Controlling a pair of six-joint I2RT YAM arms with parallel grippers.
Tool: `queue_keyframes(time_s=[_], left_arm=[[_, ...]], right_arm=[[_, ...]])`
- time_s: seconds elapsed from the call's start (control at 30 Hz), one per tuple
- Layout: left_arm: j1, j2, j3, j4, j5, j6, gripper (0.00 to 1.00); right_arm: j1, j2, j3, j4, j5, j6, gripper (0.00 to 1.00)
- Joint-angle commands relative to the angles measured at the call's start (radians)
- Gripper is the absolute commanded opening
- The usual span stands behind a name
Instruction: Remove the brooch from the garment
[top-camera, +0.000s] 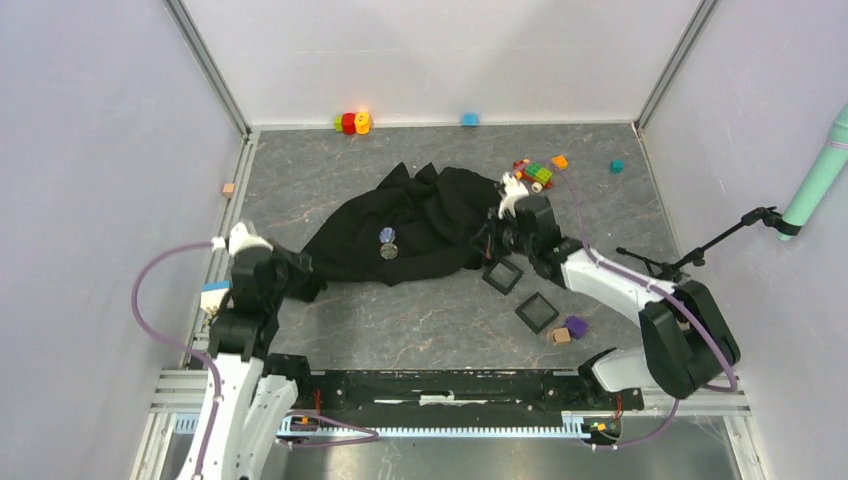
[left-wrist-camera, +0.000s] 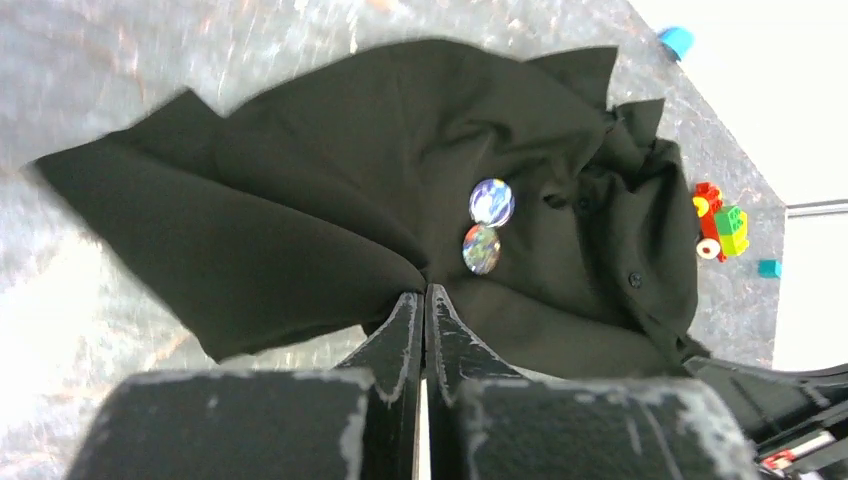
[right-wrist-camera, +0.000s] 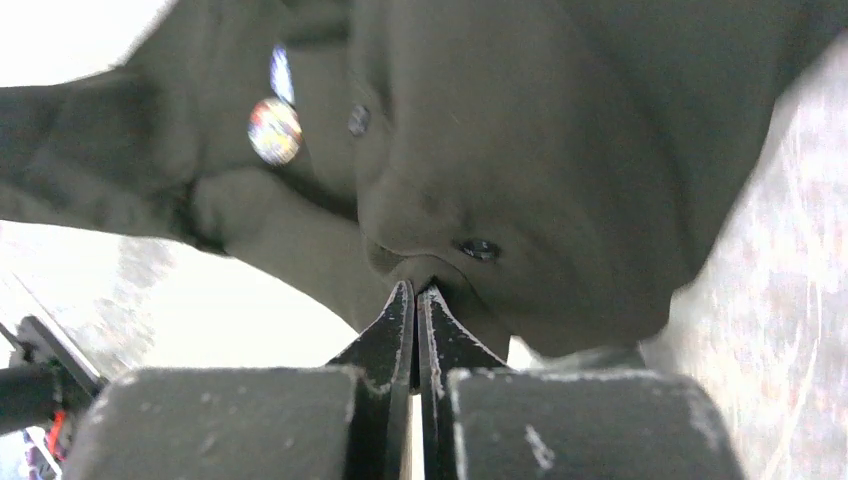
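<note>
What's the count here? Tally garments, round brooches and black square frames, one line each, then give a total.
garment: 1
brooches: 2
black square frames: 2
Total: 5

No legible text, label, brand or number on anything.

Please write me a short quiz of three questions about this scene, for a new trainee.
1. True or false: the brooch is already off the garment.
2. What does the left gripper pinch? A) the garment B) the brooch C) nothing
3. Fill in: the right gripper is shut on the ____.
Key: 1 false; 2 A; 3 garment.
</note>
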Motion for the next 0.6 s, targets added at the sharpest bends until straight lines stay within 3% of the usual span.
queue_keyframes(time_s=[0.0, 0.13, 0.23, 0.27, 0.33, 0.43, 0.57], left_arm=[[0.003, -0.225, -0.207, 0.028, 0.056, -0.224, 0.03], [0.003, -0.391, -0.332, 0.018, 0.082, -0.283, 0.37], [0.003, -0.485, -0.335, -0.021, 0.026, -0.273, 0.83], [0.003, -0.505, -0.327, -0.02, 0.018, -0.255, 0.92], [0.002, -0.515, -0.307, 0.01, 0.032, -0.207, 0.99], [0.002, -0.464, -0.264, 0.062, 0.076, -0.095, 1.0], [0.003, -0.223, -0.22, 0.207, 0.287, 0.019, 0.94]], right_arm=[[0.007, -0.12, -0.22, 0.172, 0.046, 0.107, 0.0], [0.035, -0.151, -0.37, 0.235, 0.085, 0.108, 0.0], [0.041, -0.163, -0.401, 0.205, 0.107, 0.065, 0.01], [0.041, -0.169, -0.403, 0.19, 0.105, 0.046, 0.02], [0.042, -0.202, -0.4, 0.152, 0.089, 0.001, 0.01], [0.045, -0.272, -0.402, 0.094, 0.113, -0.054, 0.04], [0.046, -0.345, -0.406, 0.074, 0.085, -0.118, 0.14]])
